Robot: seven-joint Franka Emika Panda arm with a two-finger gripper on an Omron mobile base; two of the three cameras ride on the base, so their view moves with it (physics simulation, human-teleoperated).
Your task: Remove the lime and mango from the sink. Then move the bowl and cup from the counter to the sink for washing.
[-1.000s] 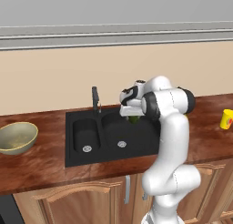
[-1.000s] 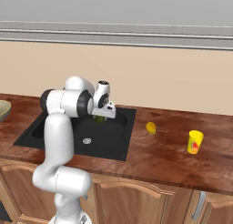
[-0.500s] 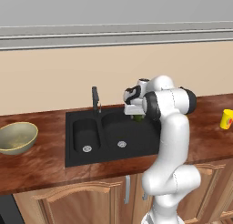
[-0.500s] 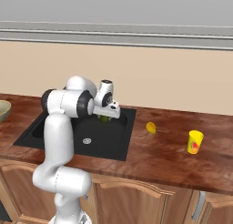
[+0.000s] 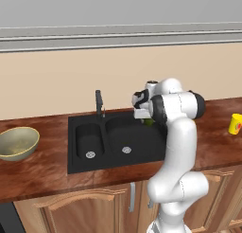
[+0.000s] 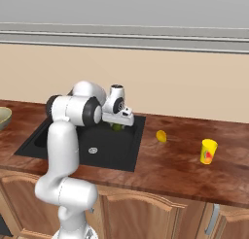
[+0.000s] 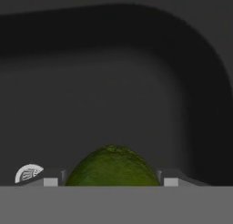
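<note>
The jaws of the two-finger gripper [image 7: 112, 182] stand apart on either side of the small dark green round lime [image 7: 112, 167], the tips mostly cut off at the hand view's bottom edge. The lime sits between them over the black double-basin sink [image 5: 90, 156], half hidden behind the hand in the base views.

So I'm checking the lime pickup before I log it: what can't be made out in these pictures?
- Gripper fingertips: hand view, cut off by the bottom edge beside the lime.
- Lime's underside: hand view, same edge.
- Lime: left base view, mostly behind the arm.
- Bowl: right base view, cut by the left edge.
- Cup: left base view, cut by the right edge.
</note>
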